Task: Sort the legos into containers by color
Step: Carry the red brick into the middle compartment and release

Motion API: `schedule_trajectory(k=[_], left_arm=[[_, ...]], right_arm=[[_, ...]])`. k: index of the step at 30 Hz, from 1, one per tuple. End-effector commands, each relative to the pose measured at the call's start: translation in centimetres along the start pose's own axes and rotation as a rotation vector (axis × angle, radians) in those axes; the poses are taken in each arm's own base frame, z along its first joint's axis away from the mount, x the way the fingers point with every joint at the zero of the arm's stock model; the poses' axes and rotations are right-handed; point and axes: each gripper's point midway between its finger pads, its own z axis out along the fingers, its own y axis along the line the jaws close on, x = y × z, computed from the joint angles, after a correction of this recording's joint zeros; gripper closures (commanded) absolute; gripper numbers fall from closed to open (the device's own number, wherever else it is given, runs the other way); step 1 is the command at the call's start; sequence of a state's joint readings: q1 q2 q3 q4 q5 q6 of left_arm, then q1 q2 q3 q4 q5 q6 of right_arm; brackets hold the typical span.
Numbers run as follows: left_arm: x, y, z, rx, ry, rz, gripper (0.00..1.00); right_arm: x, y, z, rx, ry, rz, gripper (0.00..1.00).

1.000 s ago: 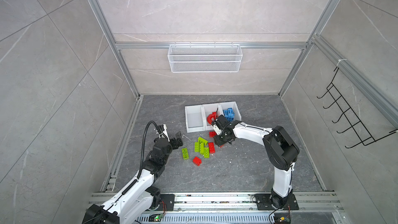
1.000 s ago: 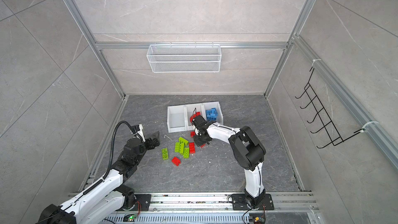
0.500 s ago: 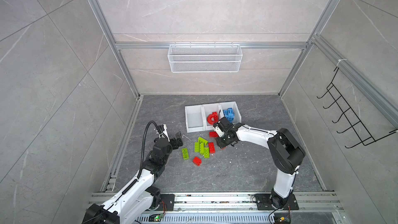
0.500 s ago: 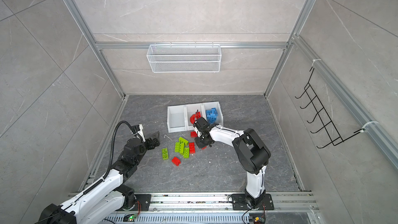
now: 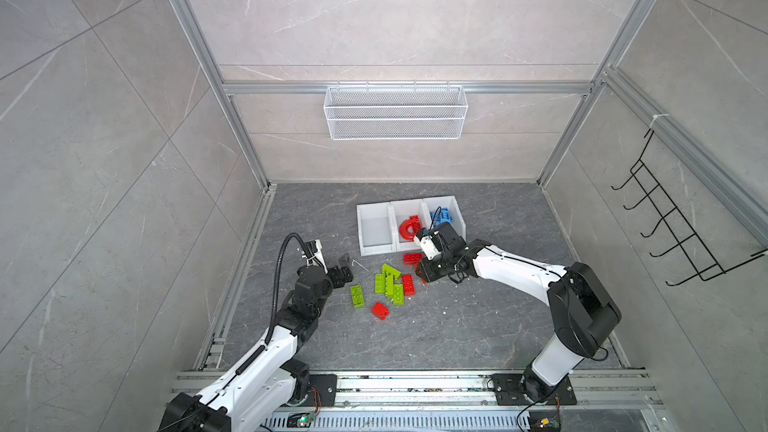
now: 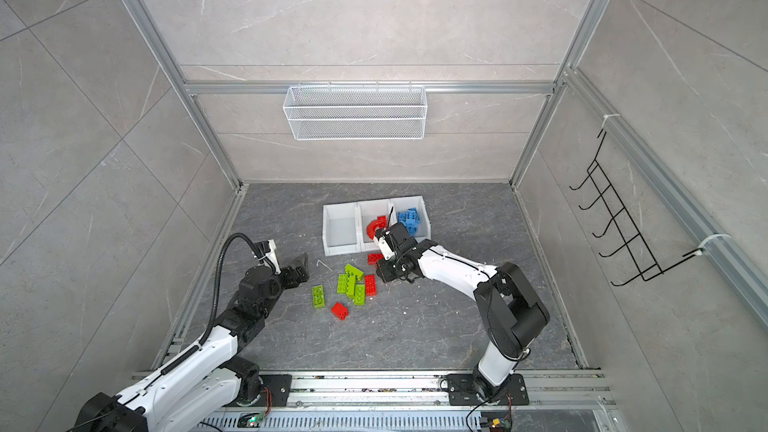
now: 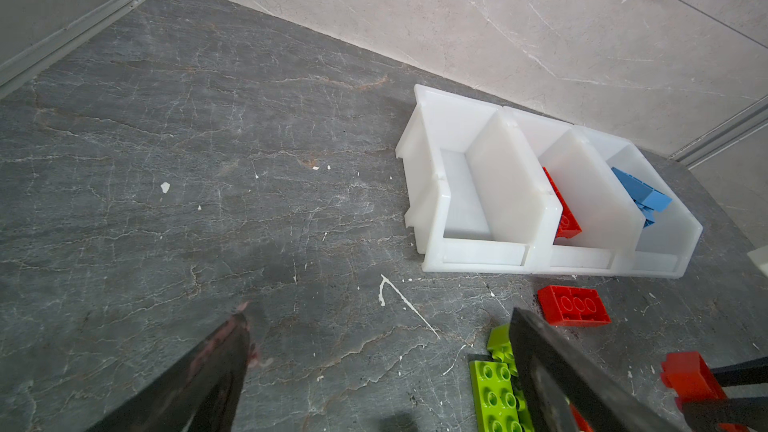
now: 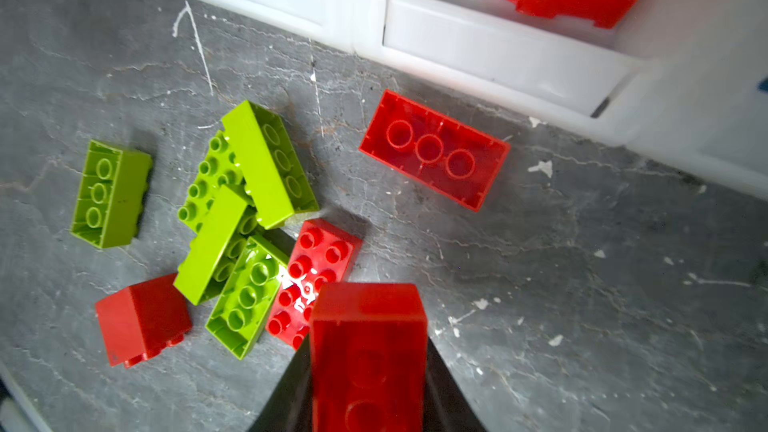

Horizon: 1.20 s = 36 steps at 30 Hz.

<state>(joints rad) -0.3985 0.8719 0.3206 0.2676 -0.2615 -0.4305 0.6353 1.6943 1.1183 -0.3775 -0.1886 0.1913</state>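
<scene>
Top views first. My right claw (image 5: pixel 424 276) sits low just in front of the bins (image 5: pixel 409 201), at the edge of the loose pile. There's a bit of red under it that's too small to read from up here. My left claw (image 5: pixel 341 273) is parked well off to the side of the bins. The middle bin has the red arch (image 5: pixel 405 228), the end bin on the right arm's side holds the blue bricks (image 6: pixel 409 218), and the other end bin is bare. The green bricks (image 6: pixel 351 284) are heaped a little way out from the bins' front.

Left wrist: that claw is spread wide with nothing but floor between the fingers. An upside-down red brick (image 7: pixel 573 305) lies just in front of the middle bin.

Right wrist: this claw is pinching a red brick (image 8: pixel 368 351). The fingers are on its two long smooth sides and the brick sticks out past the tips toward the bins. It looks clear of the floor, but I can't swear to it.

Handling-wise, I reckon these are light, hollow and rigid, so crushing isn't a worry. The glossy walls are slick though, and a brick held near one end could swivel. I'd grab across the narrow width on the flat sides, nearer the middle and never on the studs. The brick will probably bounce going over the middle bin's low front, and the arch already hogs room in there.
</scene>
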Motion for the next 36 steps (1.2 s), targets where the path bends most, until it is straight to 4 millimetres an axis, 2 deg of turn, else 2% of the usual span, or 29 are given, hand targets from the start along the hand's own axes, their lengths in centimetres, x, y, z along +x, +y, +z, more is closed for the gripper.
schedule_trajectory(k=[1, 18, 24, 36], left_arm=[[-2.0, -0.3, -0.2, 0.002, -0.057, -0.003, 0.01], [-1.5, -0.5, 0.4, 0.005, -0.036, 0.0, 0.01], [-1.7, -0.5, 0.3, 0.002, -0.038, 0.004, 0.01], [-1.7, -0.3, 0.3, -0.005, -0.042, 0.006, 0.01]], right_arm=[[-3.6, 0.6, -0.9, -0.056, -0.074, 0.03, 0.88], [-11.1, -3.5, -0.9, -0.05, -0.179, 0.145, 0.91], [-12.5, -5.2, 0.2, -0.021, -0.191, 0.172, 0.91], [-14.5, -6.8, 3.3, 0.02, -0.174, 0.187, 0.89]])
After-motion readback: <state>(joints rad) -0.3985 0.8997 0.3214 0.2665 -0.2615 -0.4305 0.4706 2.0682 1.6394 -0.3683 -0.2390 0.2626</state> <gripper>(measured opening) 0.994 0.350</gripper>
